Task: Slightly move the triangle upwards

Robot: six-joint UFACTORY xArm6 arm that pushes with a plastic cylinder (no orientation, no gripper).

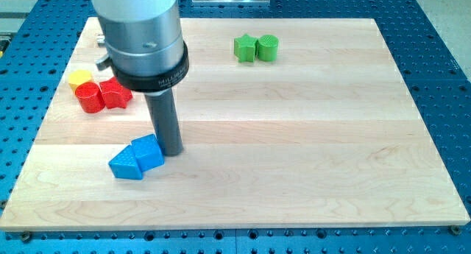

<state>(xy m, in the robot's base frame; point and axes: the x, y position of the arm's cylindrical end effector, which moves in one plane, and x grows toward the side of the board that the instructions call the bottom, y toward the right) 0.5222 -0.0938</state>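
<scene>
The blue triangle (126, 164) lies near the bench's (309, 173) bottom-left corner, touching a second blue block (149, 152) on its upper-right side; which shape that one has I cannot fully tell. I judge the triangle light, rigid and smooth-faced, likely to slide readily on the wood and to pivot if pushed off-centre, so contact belongs on its lower face, near the middle. I carry no jaws, only a rod, so there is nothing to release or clench; my tip (171, 152) stands just right of the second blue block, touching or nearly so. Above the pair the bench is open up to the red blocks (102, 96) and yellow block (79, 79) near the left edge. Two green blocks (256, 48) sit close together by the top edge. Below the triangle, little room remains before the bottom edge.
</scene>
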